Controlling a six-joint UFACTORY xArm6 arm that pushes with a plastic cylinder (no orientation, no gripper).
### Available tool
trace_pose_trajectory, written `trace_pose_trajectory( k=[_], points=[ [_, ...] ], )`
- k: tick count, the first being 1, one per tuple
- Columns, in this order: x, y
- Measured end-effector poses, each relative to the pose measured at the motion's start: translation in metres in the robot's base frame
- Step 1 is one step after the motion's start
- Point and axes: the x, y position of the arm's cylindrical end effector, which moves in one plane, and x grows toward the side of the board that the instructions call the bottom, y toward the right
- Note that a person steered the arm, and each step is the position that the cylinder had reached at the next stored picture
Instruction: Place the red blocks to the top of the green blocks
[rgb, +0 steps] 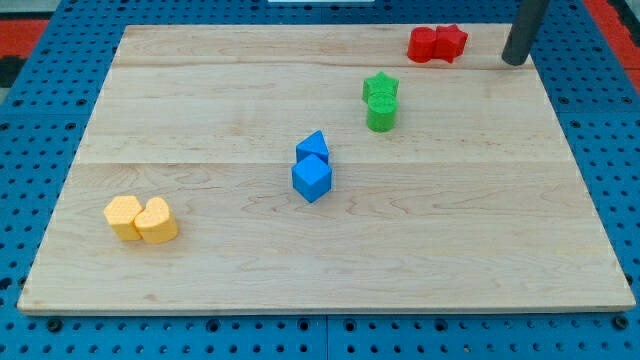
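Red blocks (437, 44) just left of my tip (514, 62); no jaws in view.

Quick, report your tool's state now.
No jaws: my tip rests bare on the board, holding nothing, just to the view's right of the red blocks.

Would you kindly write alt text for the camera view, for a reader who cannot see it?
My tip rests at the wooden board's top right, just right of two touching red blocks. Two green blocks sit lower left of those, two blue blocks at centre, two yellow blocks bottom left.
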Motion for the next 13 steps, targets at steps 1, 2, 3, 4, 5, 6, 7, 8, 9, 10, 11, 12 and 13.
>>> trace_pose_trajectory(
  k=[1, 2, 3, 4, 5, 6, 7, 8, 9, 10, 11, 12, 13],
  points=[
    [-0.03, -0.018],
    [-0.036, -0.055],
    [-0.036, -0.105],
    [-0.029, -0.146],
    [-0.023, -0.158],
    [-0.006, -0.164],
    [0.011, -0.182],
    [0.011, -0.195],
    [0.007, -0.199],
    [-0.018, -0.203],
    [-0.031, -0.22],
    [-0.031, -0.288],
    [-0.015, -0.326]
  ],
)
